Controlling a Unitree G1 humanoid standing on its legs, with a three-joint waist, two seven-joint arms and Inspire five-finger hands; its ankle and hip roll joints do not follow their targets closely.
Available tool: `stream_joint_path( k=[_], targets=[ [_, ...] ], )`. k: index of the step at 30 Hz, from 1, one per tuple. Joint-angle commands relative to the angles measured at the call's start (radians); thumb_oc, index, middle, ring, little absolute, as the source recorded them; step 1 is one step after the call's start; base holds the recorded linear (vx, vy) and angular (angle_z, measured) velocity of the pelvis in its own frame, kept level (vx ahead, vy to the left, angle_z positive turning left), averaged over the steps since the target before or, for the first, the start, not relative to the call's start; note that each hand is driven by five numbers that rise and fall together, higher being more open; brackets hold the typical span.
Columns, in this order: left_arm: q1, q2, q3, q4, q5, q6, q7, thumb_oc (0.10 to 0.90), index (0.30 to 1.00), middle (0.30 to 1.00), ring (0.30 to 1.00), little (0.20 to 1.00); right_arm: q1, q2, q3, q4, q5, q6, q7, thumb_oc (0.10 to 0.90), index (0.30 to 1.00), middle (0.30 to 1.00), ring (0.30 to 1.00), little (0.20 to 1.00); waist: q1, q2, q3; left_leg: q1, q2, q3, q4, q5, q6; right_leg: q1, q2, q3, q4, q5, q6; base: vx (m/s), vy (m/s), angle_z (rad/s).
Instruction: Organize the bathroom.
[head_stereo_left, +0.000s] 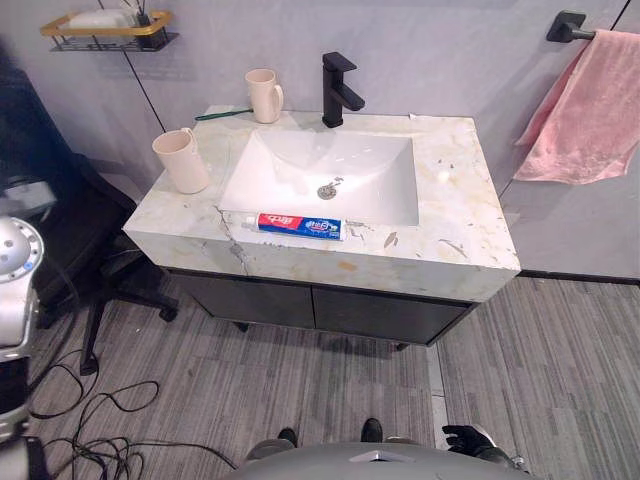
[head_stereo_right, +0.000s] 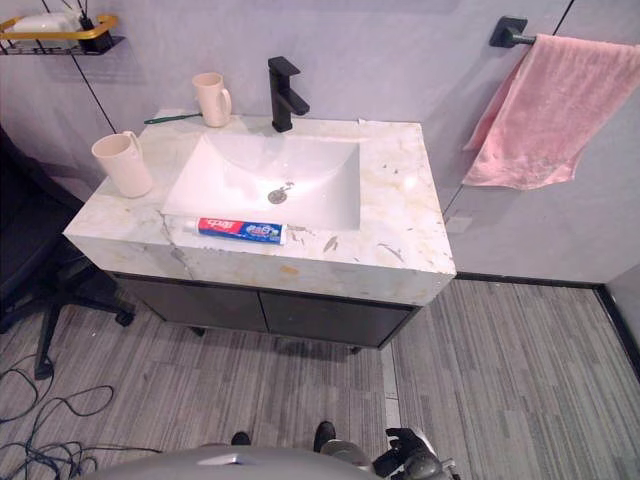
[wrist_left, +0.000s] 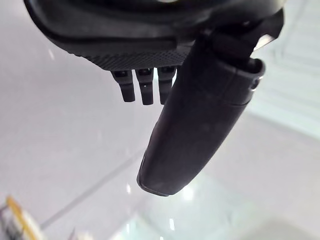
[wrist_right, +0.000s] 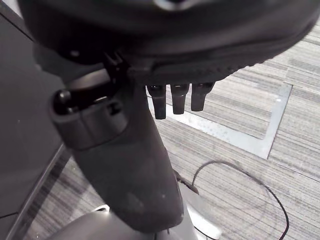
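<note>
A red, white and blue toothpaste tube (head_stereo_left: 300, 225) lies on the marble counter (head_stereo_left: 455, 215) along the front rim of the white sink (head_stereo_left: 320, 170). One beige cup (head_stereo_left: 181, 160) stands at the counter's left edge, and a second (head_stereo_left: 264, 95) stands at the back beside the black faucet (head_stereo_left: 338, 90). A green toothbrush (head_stereo_left: 222, 114) lies at the back left. My right hand (head_stereo_left: 470, 438) hangs low near the floor, open and empty, as the right wrist view (wrist_right: 130, 170) shows. My left hand (wrist_left: 200, 125) is open and holds nothing, facing a pale wall.
A pink towel (head_stereo_left: 590, 105) hangs from a black bar on the right wall. A gold-rimmed wire shelf (head_stereo_left: 105, 30) is mounted high on the left wall. A black office chair (head_stereo_left: 90, 260) stands left of the vanity. Dark cabinet doors (head_stereo_left: 310, 305) sit under the counter.
</note>
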Motion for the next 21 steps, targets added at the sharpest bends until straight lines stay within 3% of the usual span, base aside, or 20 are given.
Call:
stream_joint_path(
  k=[1,4,9,15,16,21],
  targets=[
    [-0.138,0.135,-0.057,0.008,-0.140,0.105,-0.336,0.800,0.900,0.900,0.900,0.900,-0.059,-0.044,0.009,0.005,-0.017,0.007,0.014,0.800,0.900,0.900,0.900,0.900,-0.023,0.011,0.012,-0.063,0.045,0.056,0.140,-0.094,0.014,-0.031,-0.049,0.046,0.095,-0.169,0.075,-0.11,0.025,-0.03],
    [-0.261,0.229,-0.182,0.088,-0.176,0.156,-0.486,0.800,0.900,0.900,0.900,0.900,-0.087,-0.066,0.027,-0.007,-0.010,0.023,0.021,0.800,0.900,0.900,0.900,0.900,-0.035,0.030,0.027,-0.071,0.045,0.062,0.152,-0.089,0.014,-0.040,-0.050,0.054,0.103,-0.164,0.079,-0.10,0.021,-0.04],
    [-0.481,0.315,-0.411,0.310,-0.176,0.104,-0.641,0.800,0.900,0.900,0.900,0.900,-0.112,-0.087,0.051,-0.015,0.002,0.048,0.034,0.800,0.900,0.900,0.900,0.900,-0.052,0.050,0.036,-0.069,0.040,0.071,0.151,-0.081,0.017,-0.045,-0.052,0.066,0.107,-0.159,0.080,-0.06,0.010,-0.07],
    [-0.625,0.316,-0.600,0.516,-0.143,0.111,-0.835,0.800,0.900,0.900,0.900,0.900,-0.130,-0.096,0.062,0.005,0.012,0.067,0.036,0.800,0.900,0.900,0.900,0.900,-0.071,0.074,0.042,-0.068,0.036,0.081,0.154,-0.062,0.012,-0.048,-0.053,0.079,0.101,-0.150,0.080,-0.04,0.022,-0.02],
    [-0.647,0.304,-0.649,0.579,-0.138,0.112,-0.876,0.800,0.900,0.900,0.900,0.900,-0.134,-0.105,0.062,0.011,0.010,0.072,0.034,0.800,0.900,0.900,0.900,0.900,-0.081,0.088,0.049,-0.074,0.036,0.087,0.170,-0.052,0.008,-0.051,-0.056,0.083,0.103,-0.148,0.078,-0.05,0.052,0.02],
    [-0.659,0.297,-0.676,0.606,-0.139,0.110,-0.903,0.800,0.900,0.900,0.900,0.900,-0.137,-0.109,0.062,0.015,0.014,0.074,0.033,0.800,0.900,0.900,0.900,0.900,-0.086,0.094,0.053,-0.078,0.034,0.092,0.183,-0.049,0.008,-0.053,-0.058,0.085,0.106,-0.147,0.077,-0.01,0.011,0.00]
  ],
)
